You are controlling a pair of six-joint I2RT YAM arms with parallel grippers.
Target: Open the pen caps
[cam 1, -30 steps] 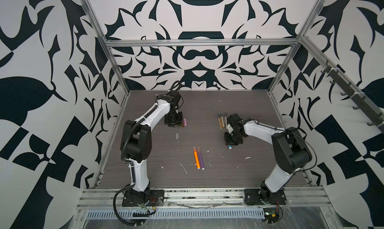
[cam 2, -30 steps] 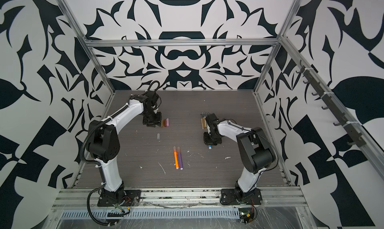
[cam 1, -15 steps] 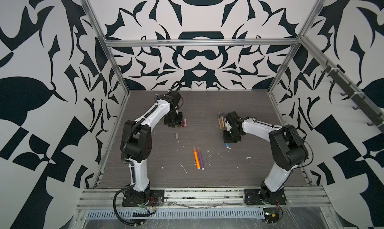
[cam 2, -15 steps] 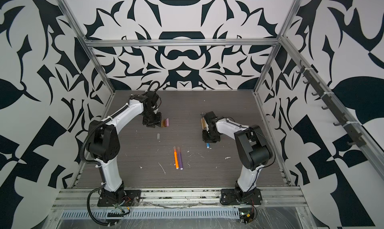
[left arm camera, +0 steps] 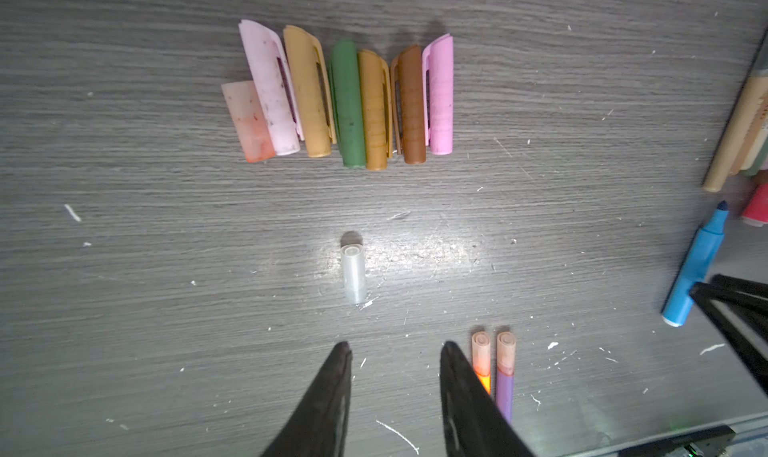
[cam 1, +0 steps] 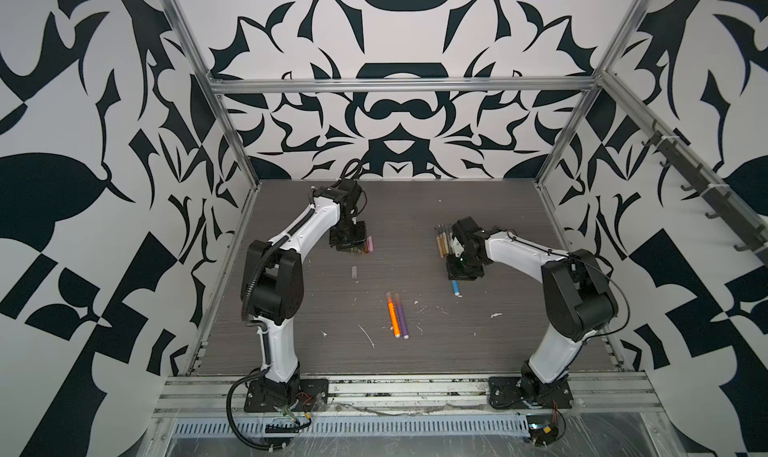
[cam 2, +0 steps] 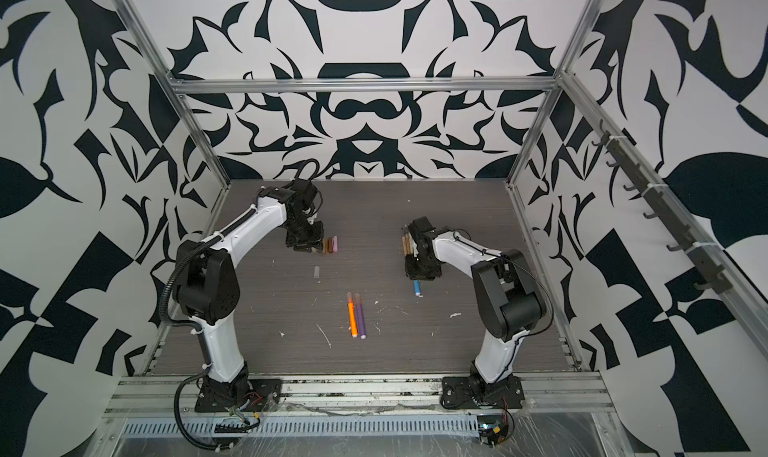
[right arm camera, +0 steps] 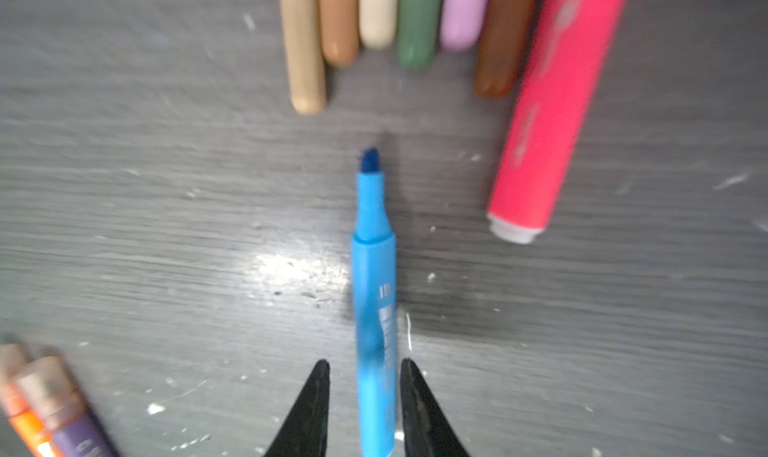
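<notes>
The right gripper point(right arm camera: 363, 363) is narrowly parted astride the bare blue pen point(right arm camera: 372, 268), left gripper point(left arm camera: 395, 346) narrow and empty, while from the top the orange pen point(cam 1: 392, 315) and purple pen point(cam 1: 401, 318), caps point(cam 1: 389, 298) at 12, lie 12-to-6 at the right's 8 o'clock, the left's 5, neither clearly nearer.

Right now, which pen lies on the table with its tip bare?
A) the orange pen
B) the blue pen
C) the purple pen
B: the blue pen shows its dark felt tip in the right wrist view, while the orange pen and the purple pen wear peach caps.
</notes>
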